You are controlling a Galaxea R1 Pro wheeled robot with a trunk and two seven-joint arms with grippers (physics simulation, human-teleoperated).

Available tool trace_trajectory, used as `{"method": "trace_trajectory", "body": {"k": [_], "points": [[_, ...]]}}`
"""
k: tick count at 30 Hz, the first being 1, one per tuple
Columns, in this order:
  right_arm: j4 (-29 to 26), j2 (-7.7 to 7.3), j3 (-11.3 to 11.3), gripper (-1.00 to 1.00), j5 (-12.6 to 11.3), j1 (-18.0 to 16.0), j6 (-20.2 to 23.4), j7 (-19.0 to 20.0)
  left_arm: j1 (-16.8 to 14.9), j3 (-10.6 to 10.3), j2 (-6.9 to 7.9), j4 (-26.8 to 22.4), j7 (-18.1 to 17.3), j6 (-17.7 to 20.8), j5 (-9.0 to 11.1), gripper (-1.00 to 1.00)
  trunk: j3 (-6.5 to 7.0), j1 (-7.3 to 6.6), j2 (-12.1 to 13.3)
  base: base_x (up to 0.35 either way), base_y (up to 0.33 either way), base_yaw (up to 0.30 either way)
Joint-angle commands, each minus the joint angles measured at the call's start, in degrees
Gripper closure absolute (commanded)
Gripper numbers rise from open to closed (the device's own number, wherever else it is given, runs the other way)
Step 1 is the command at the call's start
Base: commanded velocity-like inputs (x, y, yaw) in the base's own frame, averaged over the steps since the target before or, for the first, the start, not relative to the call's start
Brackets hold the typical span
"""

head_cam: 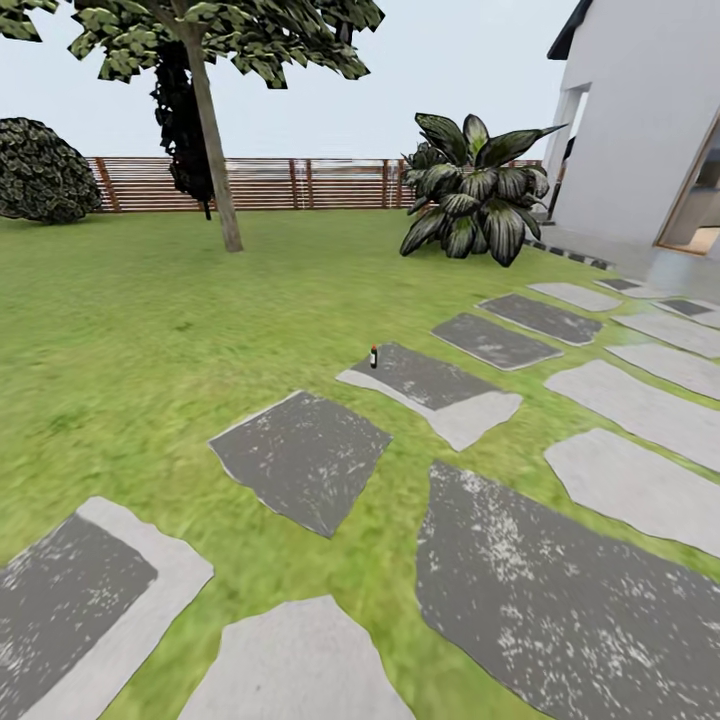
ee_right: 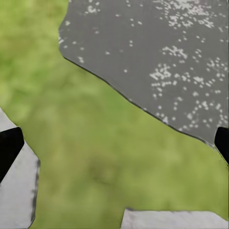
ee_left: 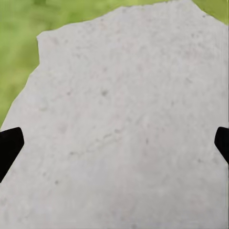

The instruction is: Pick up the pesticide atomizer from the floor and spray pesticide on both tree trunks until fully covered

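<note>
While the pesticide atomizer stood on a stepping stone's edge, well ahead of both spread, empty grippers, we judged ourselves approaching; next, we needed to close in and grasp it.

tiny atomizer, details indistinct

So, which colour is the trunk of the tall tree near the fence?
Pale grey-beige; the tree trunk shows best in the head view.
</note>
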Motion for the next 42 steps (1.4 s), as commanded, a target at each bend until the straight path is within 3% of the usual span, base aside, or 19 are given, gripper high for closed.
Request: {"method": "trace_trajectory", "body": {"k": [1, 42], "points": [[0.0, 0.0, 0.0, -1.0, 0.0, 0.0, 0.0, 0.0, 0.0, 0.0, 0.0, 0.0, 0.0, 0.0, 0.0, -1.0, 0.0, 0.0, 0.0, 0.336, 0.0, 0.0], [0.0, 0.0, 0.1, -1.0, 0.0, 0.0, 0.0, 0.0, 0.0, 0.0, 0.0, 0.0, 0.0, 0.0, 0.0, -1.0, 0.0, 0.0, 0.0, 0.335, 0.0, 0.0]]}}
